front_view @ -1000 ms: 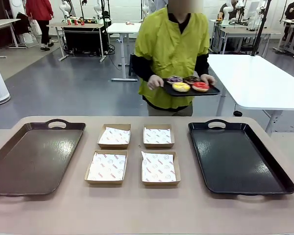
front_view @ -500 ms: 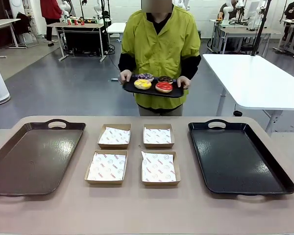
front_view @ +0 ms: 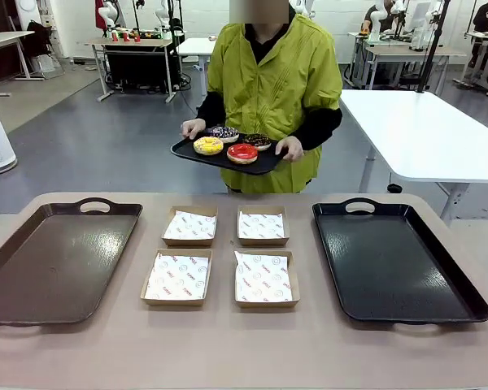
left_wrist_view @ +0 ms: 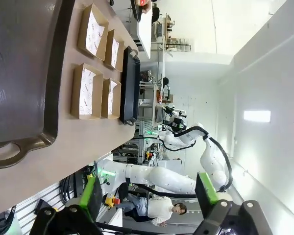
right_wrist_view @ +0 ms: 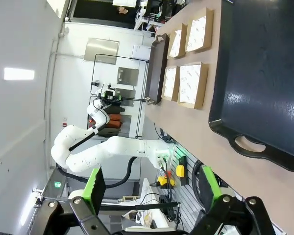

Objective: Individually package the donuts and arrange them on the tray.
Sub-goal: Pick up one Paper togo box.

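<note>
Donuts (front_view: 232, 145), four of them, sit on a small black serving tray (front_view: 183, 149) that a person carries beyond the tabletop (front_view: 228, 341). The robot's left hand (left_wrist_view: 148, 192) and right hand (right_wrist_view: 152, 183) are each spread wide.

Front: fixed on the robot's side, looking across the tabletop (front_view: 228, 357) at the person (front_view: 268, 81) opposite. Left wrist: rolled sideways, well back, beyond the brown tray (left_wrist_view: 19, 73). Right wrist: likewise, beyond the black tray (right_wrist_view: 264, 73). Shared everywhere: both trays, four boxes (front_view: 177, 277).
</note>
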You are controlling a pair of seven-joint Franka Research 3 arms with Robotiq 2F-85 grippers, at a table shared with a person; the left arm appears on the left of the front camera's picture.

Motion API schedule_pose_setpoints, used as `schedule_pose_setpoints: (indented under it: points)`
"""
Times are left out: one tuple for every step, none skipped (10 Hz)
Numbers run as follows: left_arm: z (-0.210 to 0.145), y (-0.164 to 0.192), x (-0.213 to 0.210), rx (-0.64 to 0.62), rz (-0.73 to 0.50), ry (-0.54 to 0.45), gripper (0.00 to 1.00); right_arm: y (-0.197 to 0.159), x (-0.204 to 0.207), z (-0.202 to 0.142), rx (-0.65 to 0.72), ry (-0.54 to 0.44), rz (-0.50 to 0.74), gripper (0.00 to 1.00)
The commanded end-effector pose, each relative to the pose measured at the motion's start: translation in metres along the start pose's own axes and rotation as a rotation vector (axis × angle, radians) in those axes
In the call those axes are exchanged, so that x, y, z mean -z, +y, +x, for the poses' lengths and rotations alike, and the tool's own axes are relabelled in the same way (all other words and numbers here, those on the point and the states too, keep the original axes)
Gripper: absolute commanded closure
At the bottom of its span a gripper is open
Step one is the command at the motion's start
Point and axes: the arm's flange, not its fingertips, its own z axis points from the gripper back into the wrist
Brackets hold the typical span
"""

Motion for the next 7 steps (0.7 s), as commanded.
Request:
schedule_pose_setpoints:
  points:
    - [0.0008, -0.0016, 0.0000, -0.006, -0.018, -0.003, 0.00, -0.0012, -0.0005, 0.0001, -0.003, -0.004, 0.012, 0.00]
    - [0.0008, -0.0016, 0.0000, -0.006, -0.018, -0.003, 0.00, -0.0012, -0.0005, 0.0001, -0.003, -0.004, 0.012, 0.00]
    - [0.0008, -0.0016, 0.0000, -0.006, -0.018, -0.003, 0.00, -0.0012, -0.0005, 0.0001, -0.003, -0.004, 0.012, 0.00]
    - [0.0008, -0.0016, 0.0000, -0.006, -0.018, -0.003, 0.00, -0.0012, -0.0005, 0.0001, -0.003, -0.004, 0.012, 0.00]
    - [0.0008, -0.0016, 0.0000, -0.006, -0.018, -0.003, 0.00, -0.0012, -0.0005, 0.0001, -0.003, -0.004, 0.012, 0.00]
    - [0.0008, -0.0016, 0.0000, -0.006, -0.018, -0.003, 0.00, -0.0012, -0.0005, 0.0001, -0.003, -0.004, 0.012, 0.00]
    - [0.0008, -0.0016, 0.0000, -0.006, -0.018, -0.003, 0.00, -0.0012, -0.0005, 0.0001, -0.003, -0.004, 0.012, 0.00]
